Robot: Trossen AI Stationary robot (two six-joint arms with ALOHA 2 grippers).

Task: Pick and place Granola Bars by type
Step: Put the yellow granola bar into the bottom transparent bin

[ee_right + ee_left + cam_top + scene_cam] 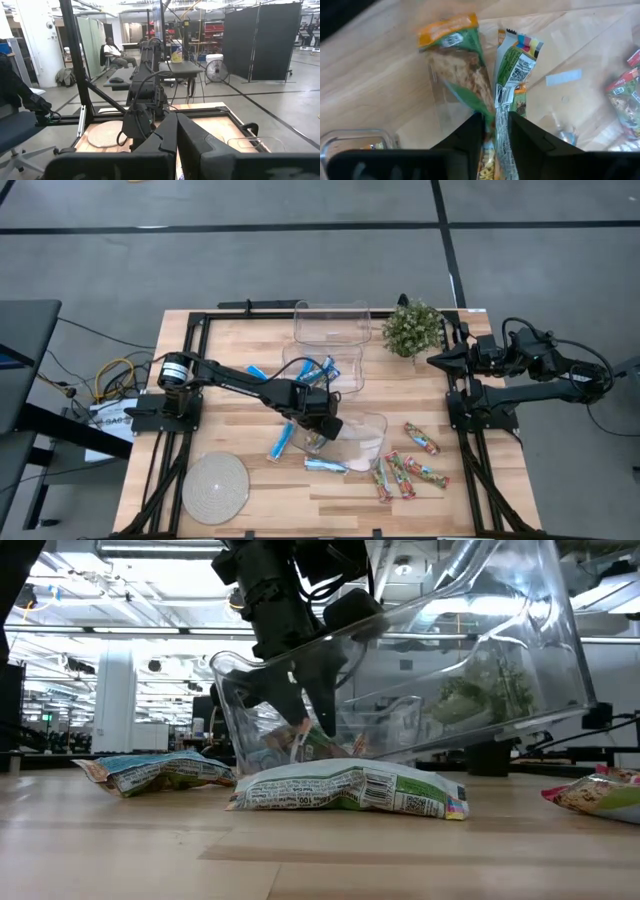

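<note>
While sorting goes on: roughly a third of the way along, by my guess.
Left gripper [318, 423]: reaching into the tilted clear bin [370, 442], fingers [470, 135] narrowly parted around a red-green-orange granola bar [512, 82]; it looks close to letting go, though I cannot tell whether it grips or merely brackets the bar.
Beside that bar: a second one of the same kind [460, 70], just ahead of the fingers on the bin floor.
Middle bin [322, 367]: beyond the gripper, holding a few bright blue bars [312, 368].
Far bin [332, 321]: farther off again, nothing visible in it.
Left to do: two blue bars [282, 442] just beside the gripper, outside the bins; four red-green-orange bars [405, 472] on the far side of the tilted bin.
Right gripper [176, 131]: parked at the table's right edge, fingers pressed together, holding nothing.
</note>
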